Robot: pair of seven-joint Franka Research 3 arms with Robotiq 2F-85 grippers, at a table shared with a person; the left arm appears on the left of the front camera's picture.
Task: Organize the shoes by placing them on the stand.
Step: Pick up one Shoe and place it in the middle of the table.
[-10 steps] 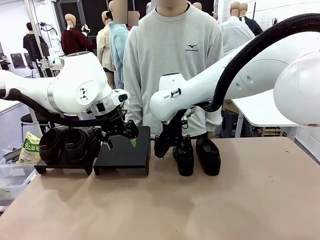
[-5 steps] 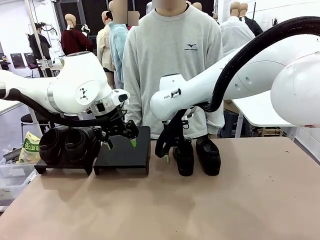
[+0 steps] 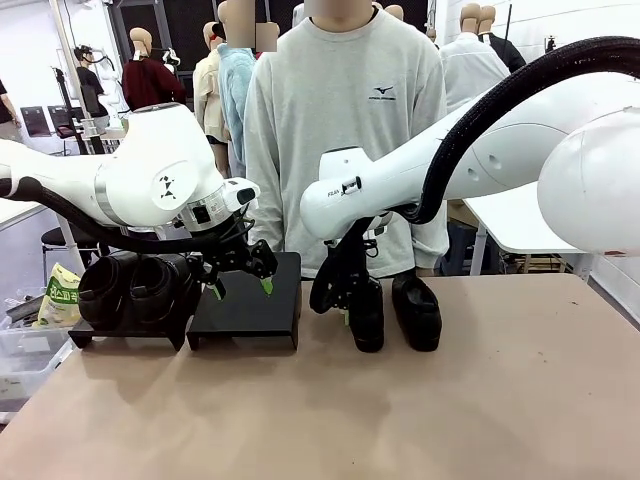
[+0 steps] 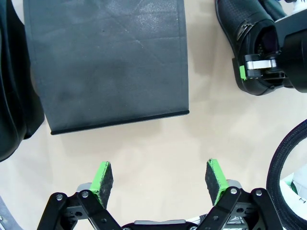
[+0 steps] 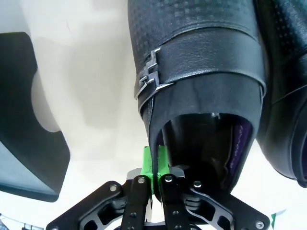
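- Front: the right pincer (image 3: 345, 310) was wide a second ago and is now pinched shut on the opening rim of the gripped shoe (image 3: 367, 320). That shoe is in the same spot on the desk (image 3: 420, 420), not lifted as far as I can tell. The second loose shoe (image 3: 416, 312) sits just beside it, untouched.
- Front: the left pincer (image 3: 240, 288) hasn't moved. Its jaws are wide and hold nothing, hovering over the empty stand (image 3: 245, 315). The other stand (image 3: 80, 338) already carries a pair of shoes (image 3: 135, 288). A person (image 3: 345, 130) stands behind the desk.
- Left wrist: the pads are spread wide above bare desk, just short of the empty stand, and the stand's top is free. Farther off, the right pincer is at the gripped shoe's opening.
- Right wrist: the fingers are together, with the thin shoe wall clamped between the green pads. The strap (image 5: 158, 72) with its buckle is just ahead of the grip.
- Read: the grasp is done, so lift and carry to the empty stand comes next. Two of four are placed.
- Risk: it's a thin-wall grip at one end, so the shoe will likely hang toe-down. The left pincer sits over the drop zone and may need to clear.
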